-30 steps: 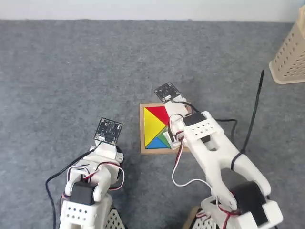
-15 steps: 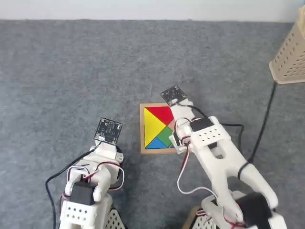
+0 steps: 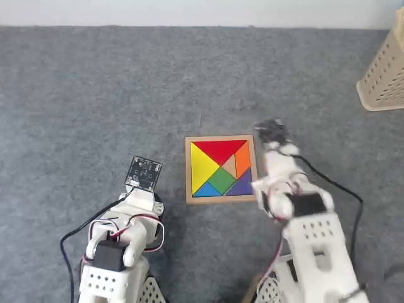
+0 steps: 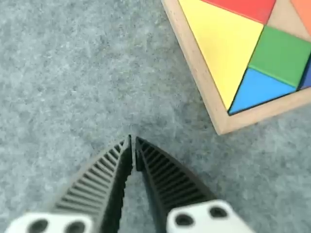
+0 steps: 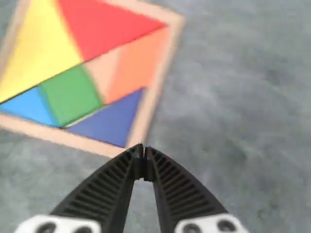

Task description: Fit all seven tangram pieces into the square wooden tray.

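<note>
Tangram pieces fill the square wooden tray [image 3: 188, 170], which lies flat on the grey carpeted bench [image 3: 95, 82], in the middle, between the two arms.

At the left, the left gripper [image 4: 132, 143] hovers over bare bench just beside the tray's corner, its jaws pressed together with nothing between them.

Counting across the tray in the high view:
- one large yellow triangle [image 3: 202, 167]
- one small blue triangle [image 3: 206, 188]
- one large red triangle [image 3: 221, 150]
- one green square [image 3: 222, 180]
- one small pale tan triangle [image 3: 230, 166]
- one orange parallelogram [image 3: 243, 159]
- one indigo triangle [image 3: 241, 185]

That makes seven in one tray, edge to edge, with no loose piece on the bench. The tan triangle matches the wood, so I cannot be certain it is a piece and not bare tray floor. If it is a piece, I judge the task done, with only the arms left to pull clear.

To the right of the tray, the right gripper [image 5: 143, 154] hangs near the tray's indigo corner, jaws closed on nothing. One beige perforated basket [image 3: 382, 69] stands at the far right edge, well apart.
</note>
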